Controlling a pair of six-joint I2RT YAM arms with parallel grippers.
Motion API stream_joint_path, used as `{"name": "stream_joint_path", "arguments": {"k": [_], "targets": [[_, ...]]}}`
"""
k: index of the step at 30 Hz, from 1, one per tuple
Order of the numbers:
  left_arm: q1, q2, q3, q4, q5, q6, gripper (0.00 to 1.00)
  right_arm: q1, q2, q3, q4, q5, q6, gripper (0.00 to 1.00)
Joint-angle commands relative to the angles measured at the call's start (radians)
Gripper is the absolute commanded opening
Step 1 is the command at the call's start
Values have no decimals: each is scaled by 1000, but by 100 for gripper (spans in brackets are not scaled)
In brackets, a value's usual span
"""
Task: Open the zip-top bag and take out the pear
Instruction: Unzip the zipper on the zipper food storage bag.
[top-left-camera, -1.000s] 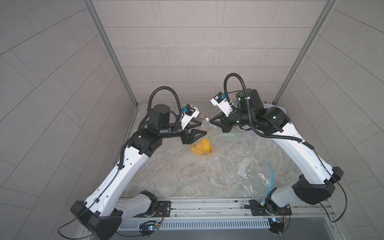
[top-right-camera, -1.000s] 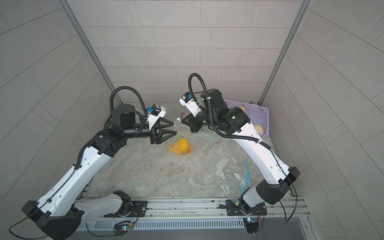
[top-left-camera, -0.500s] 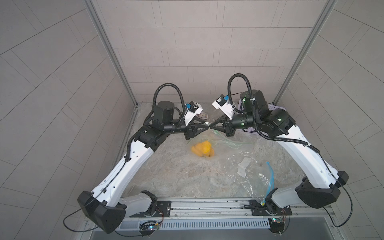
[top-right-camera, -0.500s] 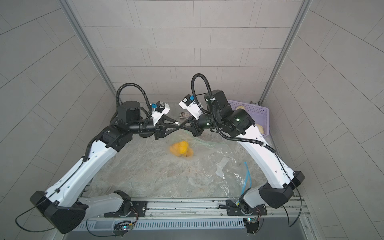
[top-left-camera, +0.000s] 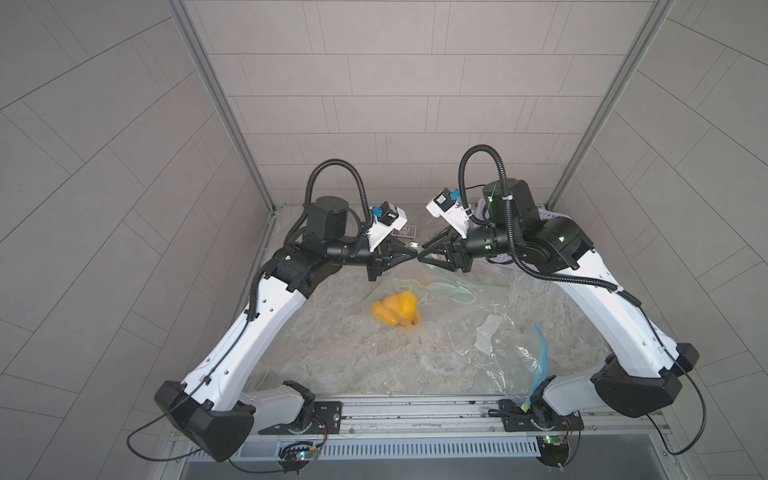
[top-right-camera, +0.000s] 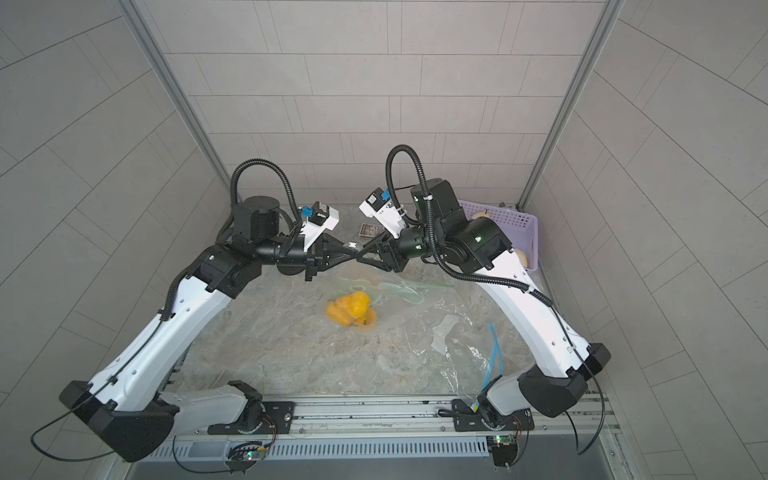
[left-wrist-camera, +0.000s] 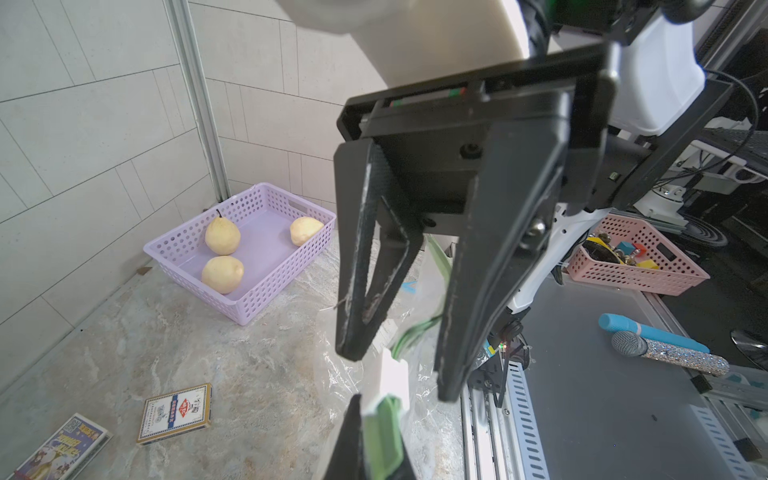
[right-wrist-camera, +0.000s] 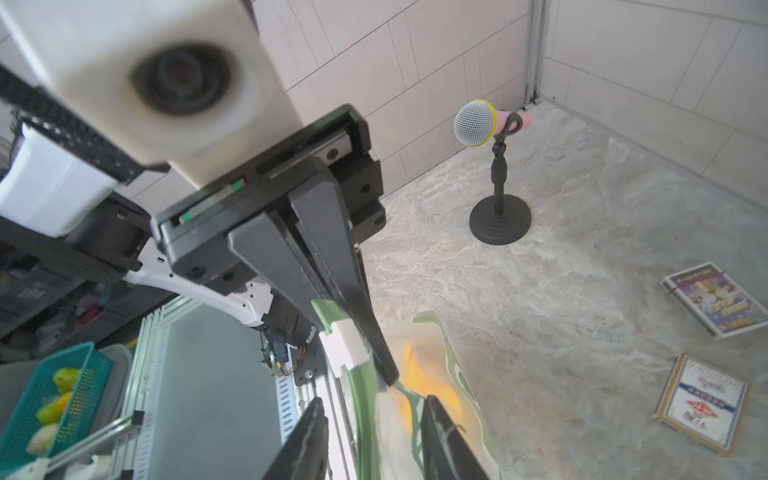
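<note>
My left fingers (right-wrist-camera: 328, 266) clamp the zip-top bag (top-left-camera: 419, 286) by its green edge, above the worktop (top-left-camera: 332, 357). My right fingers (left-wrist-camera: 494, 249) stand apart astride that edge, with open worktop to my left.

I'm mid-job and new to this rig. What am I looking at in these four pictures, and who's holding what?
Two white robot arms stand on a rail at the table's front edge, each ending in a black two-fingered gripper. Two pictures look down from overhead, nearly alike; the other two come from a camera on each wrist. The left gripper is shut on the green zip strip of the clear bag, beside its white slider, holding that edge up. The right gripper is open, fingers either side of the bag, gripping nothing. The yellow fruit lies inside the bag, on the table. Also there: a second clear bag, a purple basket of pears, two card boxes, a microphone on a stand.
</note>
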Motion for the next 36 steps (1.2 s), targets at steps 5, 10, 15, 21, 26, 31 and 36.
{"name": "stream_joint_path", "arguments": {"k": [5,10,15,21,26,31,36], "targets": [[6,23,66,-50,61,34,0,11,-9,69,13,-37,-29,44],[7,32,76,-63,68,28,0,30,12,116,13,-10,-39,43],[7,45,94,-82,72,26,0,58,40,155,-14,17,-61,38],[6,47,94,-91,76,24,0,86,66,182,-60,81,-95,38],[7,45,93,-92,78,25,0,88,70,178,-62,108,-102,33],[7,47,97,-97,82,25,0,86,68,172,-73,157,-115,36],[6,47,94,-97,84,28,0,84,66,174,-60,185,-116,45]]}}
